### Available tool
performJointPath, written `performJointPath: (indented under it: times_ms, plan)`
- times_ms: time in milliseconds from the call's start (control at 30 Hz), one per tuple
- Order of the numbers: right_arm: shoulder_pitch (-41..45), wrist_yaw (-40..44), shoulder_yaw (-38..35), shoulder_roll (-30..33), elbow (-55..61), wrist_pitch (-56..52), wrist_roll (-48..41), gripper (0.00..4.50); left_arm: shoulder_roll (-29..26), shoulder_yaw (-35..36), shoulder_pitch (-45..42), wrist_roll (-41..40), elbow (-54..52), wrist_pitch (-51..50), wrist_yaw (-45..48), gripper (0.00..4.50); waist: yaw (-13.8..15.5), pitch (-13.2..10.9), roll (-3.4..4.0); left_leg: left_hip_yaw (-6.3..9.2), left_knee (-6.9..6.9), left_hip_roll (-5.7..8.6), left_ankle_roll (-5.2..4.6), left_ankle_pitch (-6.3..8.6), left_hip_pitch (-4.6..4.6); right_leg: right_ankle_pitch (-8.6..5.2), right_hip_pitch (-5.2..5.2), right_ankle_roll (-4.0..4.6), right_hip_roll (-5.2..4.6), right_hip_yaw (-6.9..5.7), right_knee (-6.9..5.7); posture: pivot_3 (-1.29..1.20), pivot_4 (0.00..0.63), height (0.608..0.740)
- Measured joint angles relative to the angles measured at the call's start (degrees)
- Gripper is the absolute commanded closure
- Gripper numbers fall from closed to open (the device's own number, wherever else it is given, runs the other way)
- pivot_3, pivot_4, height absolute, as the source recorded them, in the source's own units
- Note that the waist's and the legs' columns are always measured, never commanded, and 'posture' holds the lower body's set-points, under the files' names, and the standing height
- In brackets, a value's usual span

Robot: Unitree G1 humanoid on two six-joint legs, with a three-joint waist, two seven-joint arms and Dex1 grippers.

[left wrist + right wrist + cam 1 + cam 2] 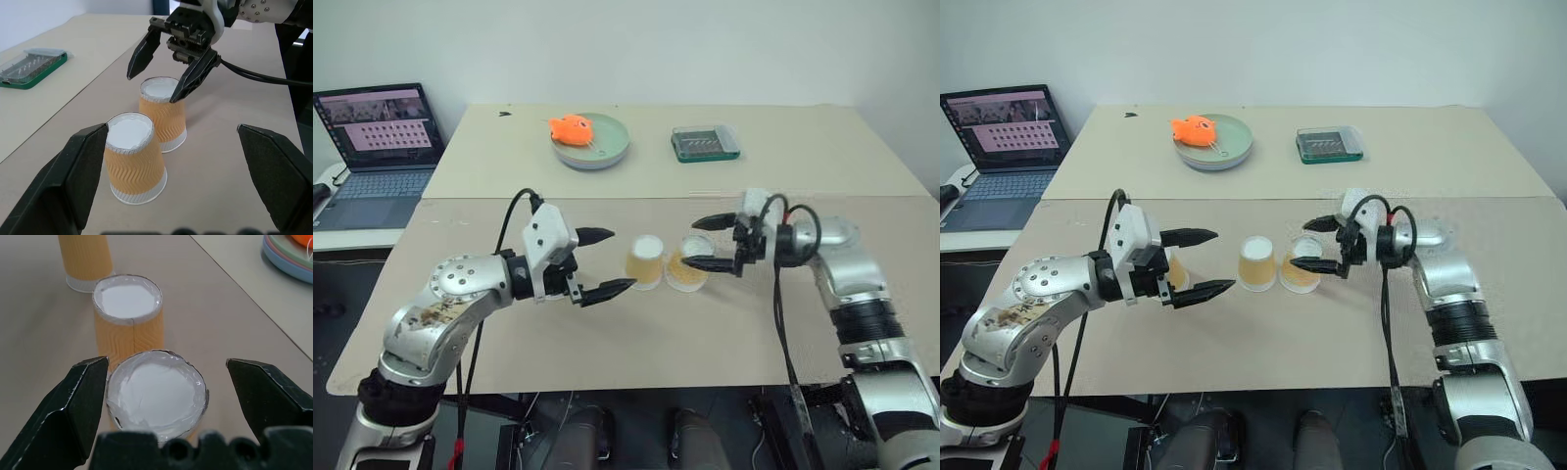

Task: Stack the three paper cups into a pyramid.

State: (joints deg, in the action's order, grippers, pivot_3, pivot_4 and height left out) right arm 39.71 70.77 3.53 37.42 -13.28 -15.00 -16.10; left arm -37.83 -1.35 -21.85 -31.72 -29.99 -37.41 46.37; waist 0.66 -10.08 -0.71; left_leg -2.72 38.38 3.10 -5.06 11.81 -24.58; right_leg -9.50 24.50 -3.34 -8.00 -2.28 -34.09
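Beige surface (607,333) up front with three paper cups sitting upside down in a row: one (1175,266) tucked behind the left tool (1203,262), middle one (645,261), right one (688,266) under the right tool (703,243). Both tools spread wide and gripping nothing, right one hovering just over its cup. Green plate (607,152) with an orange toy (572,128), a green case (705,143) and a laptop (380,152) further back.

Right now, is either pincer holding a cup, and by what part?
Nothing is held. The right pincer is open above one upside-down paper cup, clear of it. The left pincer is open beside the other cups, gripping none.
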Motion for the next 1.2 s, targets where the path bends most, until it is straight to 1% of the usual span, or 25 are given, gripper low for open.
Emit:
performJointPath:
  times_ms: [100,233,367,433,500,567,600,667,733,800,900,1033,1200]
  plan:
    - [-0.56,-0.33,-1.24,1.46,5.38,-3.39,-2.31,0.02,0.07,-0.05,-0.06,0.02,0.39,0.04,0.25,0.0,0.01,0.0,0.0,0.0,0.0,-0.01,-0.01,0.01,0.0,0.0,0.01,0.0,-0.01,0.0,0.0,0.0,0.15,0.74]
    - [-1.0,-2.04,-4.66,2.36,13.26,-9.38,-7.6,0.02,0.12,-0.1,-0.11,0.14,1.03,0.19,0.58,0.0,0.04,0.0,0.0,0.01,0.0,-0.02,-0.02,0.02,-0.01,0.0,0.01,0.0,-0.04,0.0,0.01,0.0,0.15,0.74]
    - [-1.97,-3.57,-7.87,4.11,15.88,-13.12,-10.37,0.02,0.27,-0.07,-0.13,0.76,1.44,0.91,0.08,0.0,0.22,0.0,-0.01,0.01,0.0,-0.01,-0.03,0.04,-0.01,0.0,0.0,0.0,-0.09,-0.02,0.02,0.0,0.15,0.74]
    - [-2.91,-3.65,-10.77,6.31,16.0,-15.27,-12.8,0.02,1.56,0.14,-0.07,1.54,1.52,0.95,-2.29,0.0,0.54,-0.01,-0.01,0.01,0.0,0.01,-0.06,0.06,-0.04,0.0,0.0,-0.01,-0.17,-0.03,0.03,0.0,0.15,0.74]
    - [-3.7,-3.47,-12.91,9.14,15.08,-15.54,-13.31,0.02,2.44,0.34,0.02,3.21,1.53,1.26,-5.25,0.0,0.78,-0.01,-0.03,0.01,0.0,0.05,-0.09,0.08,-0.04,0.0,-0.01,-0.01,-0.22,-0.05,0.04,0.0,0.15,0.74]
    - [-4.99,-2.93,-14.2,12.03,13.48,-15.33,-13.17,0.02,4.94,1.58,0.11,5.29,1.26,1.13,-10.63,0.0,0.82,-0.01,-0.04,0.01,0.0,0.05,-0.12,0.09,-0.03,0.0,-0.03,-0.03,-0.29,-0.06,0.05,0.0,0.15,0.74]
    - [-5.93,-2.06,-14.31,13.57,12.08,-14.75,-12.7,0.02,6.94,2.68,0.51,6.95,0.01,0.63,-15.1,0.0,0.84,-0.04,-0.09,0.01,0.01,0.05,-0.12,0.09,-0.04,0.01,-0.04,-0.03,-0.3,-0.09,0.07,0.0,0.15,0.74]
    - [-7.81,-0.6,-14.46,16.62,8.72,-12.86,-11.01,0.02,10.43,4.56,3.34,9.14,-6.03,-1.19,-23.0,0.0,0.76,-0.06,-0.12,-0.01,0.01,0.07,-0.19,0.14,-0.06,0.0,-0.04,-0.06,-0.37,-0.05,0.06,0.0,0.15,0.74]
    - [-8.31,0.06,-14.64,17.58,7.01,-11.79,-10.15,0.02,12.34,5.1,4.69,9.7,-10.15,-3.06,-27.14,0.0,0.61,-0.06,-0.12,-0.02,0.01,0.06,-0.19,0.13,-0.05,0.0,-0.04,-0.06,-0.36,-0.05,0.06,0.0,0.15,0.74]
    - [-8.36,0.63,-14.69,17.6,6.92,-11.01,-10.0,0.02,12.56,5.21,8.49,11.96,-14.95,-3.51,-30.7,0.0,0.11,-0.04,-0.1,-0.02,0.0,0.02,-0.17,0.12,-0.02,0.0,-0.05,-0.05,-0.34,-0.04,0.04,0.0,0.15,0.74]
    - [-8.37,1.22,-14.85,17.6,6.73,-10.81,-10.01,0.02,14.28,6.88,13.84,13.51,-17.54,-4.32,-34.02,0.0,0.03,-0.04,-0.09,-0.02,0.0,0.01,-0.15,0.11,0.0,0.0,-0.08,-0.05,-0.33,-0.05,0.04,0.0,0.15,0.74]
    - [-8.2,1.96,-14.86,17.57,5.92,-10.42,-10.0,0.02,15.99,10.0,24.12,17.09,-17.98,-3.59,-37.99,0.0,0.19,-0.05,-0.11,-0.02,0.02,0.05,-0.19,0.15,0.02,-0.03,-0.14,-0.07,-0.38,-0.06,0.07,0.0,0.15,0.74]
    - [-7.36,4.1,-14.69,17.38,5.38,-8.58,-10.0,0.02,19.39,11.21,29.65,17.66,-16.24,-2.49,-38.59,0.0,0.83,-0.06,-0.12,-0.02,0.02,0.05,-0.17,0.16,-0.01,-0.08,-0.1,-0.04,-0.4,-0.08,0.08,0.0,0.15,0.74]
